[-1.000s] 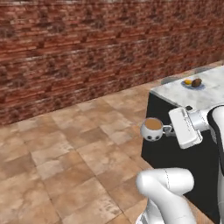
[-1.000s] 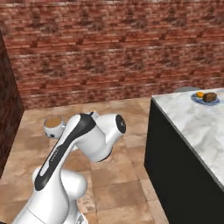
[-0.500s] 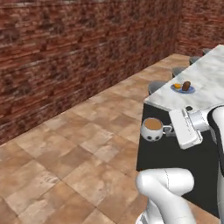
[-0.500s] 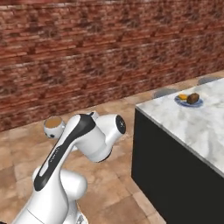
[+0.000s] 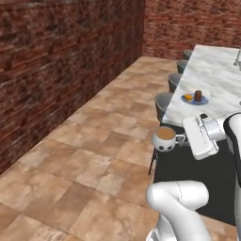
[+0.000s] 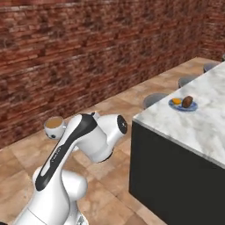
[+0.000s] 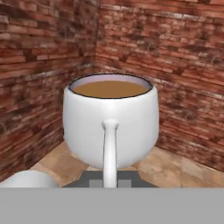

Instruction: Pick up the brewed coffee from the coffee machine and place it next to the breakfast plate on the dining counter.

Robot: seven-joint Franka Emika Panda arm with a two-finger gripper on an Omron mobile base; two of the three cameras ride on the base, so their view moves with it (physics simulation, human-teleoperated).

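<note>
The brewed coffee (image 5: 164, 140), a white mug of light-brown coffee, hangs in the air in front of the arm, over the tiled floor. My gripper (image 5: 181, 139) is shut on its side handle (image 7: 110, 146). The mug (image 7: 111, 118) stays upright and level. It also shows at the left of the right base view (image 6: 54, 125). The breakfast plate (image 5: 195, 99), blue with a brown cake slice and an orange piece, sits near the edge of the dining counter (image 5: 219, 77), beyond the mug. The plate (image 6: 183, 103) rests on the marble top (image 6: 200, 129). The coffee machine is out of view.
Grey round stools (image 5: 164, 101) line the counter's side facing the brick wall (image 5: 56, 61), and they appear again (image 6: 154, 100) in the right base view. The counter's dark base (image 6: 176, 176) stands close on the right. Open tiled floor (image 5: 94, 141) stretches to the left.
The whole picture has swung as the base turned: the counter, plate and stools now lie further into view and closer. The mug stays held in the same place relative to the arm.
</note>
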